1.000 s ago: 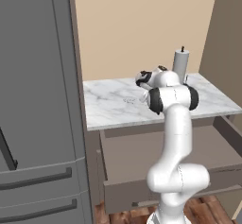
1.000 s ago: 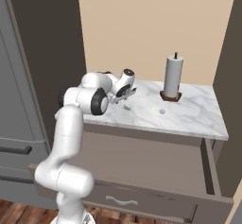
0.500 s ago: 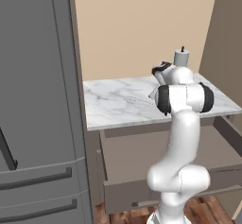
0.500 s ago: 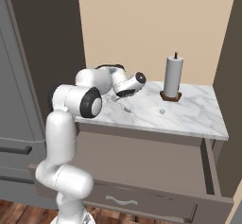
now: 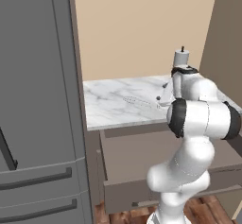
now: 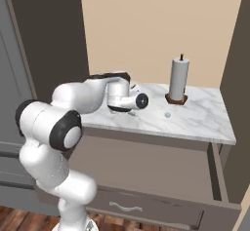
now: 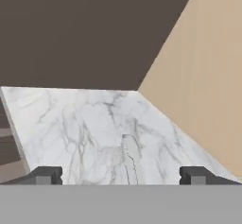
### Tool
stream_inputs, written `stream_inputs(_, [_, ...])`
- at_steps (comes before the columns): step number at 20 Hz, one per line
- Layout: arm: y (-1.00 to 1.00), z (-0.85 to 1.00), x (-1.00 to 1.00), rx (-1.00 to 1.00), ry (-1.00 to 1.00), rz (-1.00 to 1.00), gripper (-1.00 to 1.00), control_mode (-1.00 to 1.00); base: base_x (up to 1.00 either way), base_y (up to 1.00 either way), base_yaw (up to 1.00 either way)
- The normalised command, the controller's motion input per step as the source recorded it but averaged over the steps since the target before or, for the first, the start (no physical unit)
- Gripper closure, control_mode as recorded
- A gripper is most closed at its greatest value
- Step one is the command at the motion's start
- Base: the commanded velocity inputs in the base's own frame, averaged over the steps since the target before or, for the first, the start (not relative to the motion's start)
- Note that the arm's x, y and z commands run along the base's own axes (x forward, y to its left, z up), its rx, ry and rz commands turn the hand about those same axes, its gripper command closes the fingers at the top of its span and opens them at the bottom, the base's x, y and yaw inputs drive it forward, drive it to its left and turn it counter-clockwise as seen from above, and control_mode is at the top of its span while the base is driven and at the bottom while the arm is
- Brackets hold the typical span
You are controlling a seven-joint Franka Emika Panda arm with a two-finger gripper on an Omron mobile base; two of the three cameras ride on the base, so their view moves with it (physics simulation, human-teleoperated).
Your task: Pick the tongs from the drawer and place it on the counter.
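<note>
Since a second ago my arm has swung right along the desk [image 5: 108, 100], from the middle of the marble toward the paper-towel roll [image 6: 178, 79], and my pincer [image 7: 121, 176] has gone from partly closed to released, its jaws spread wide with nothing between them. The tongs [image 7: 129, 159] now lie flat on the desk, apart from my fingertips [image 7: 45, 176], which rise on either side of them in the hand view.

In the left base view the tongs [image 5: 142, 101] show as a faint pale streak on the marble, just left of my wrist, with the roll [image 5: 181, 57] behind my arm. In the right base view my hand [image 6: 133, 100] points away from the roll and covers that patch of marble, so I cannot make out the tongs there. That view gives the drawer [image 6: 161, 203] best: pulled out below the desk edge, its slim bar handle on the front. The left base view adds the dark grey fridge [image 5: 38, 124] to the left of the drawer [image 5: 137, 190].
</note>
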Motion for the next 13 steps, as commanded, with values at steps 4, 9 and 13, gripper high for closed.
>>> stream_inputs(4, [0.00, 0.56, -1.00, -0.39, -0.21, 0.18, -1.00, -1.00, 0.00, 0.00, 0.00])
stream_inputs(9, [0.28, 0.07, -1.00, -0.64, -0.13, 0.21, -1.00, -1.00, 0.00, 0.00, 0.00])
stream_inputs(13, [0.71, 0.00, -1.00, -0.78, -0.06, 0.19, -1.00, -1.00, 0.00, 0.00, 0.00])
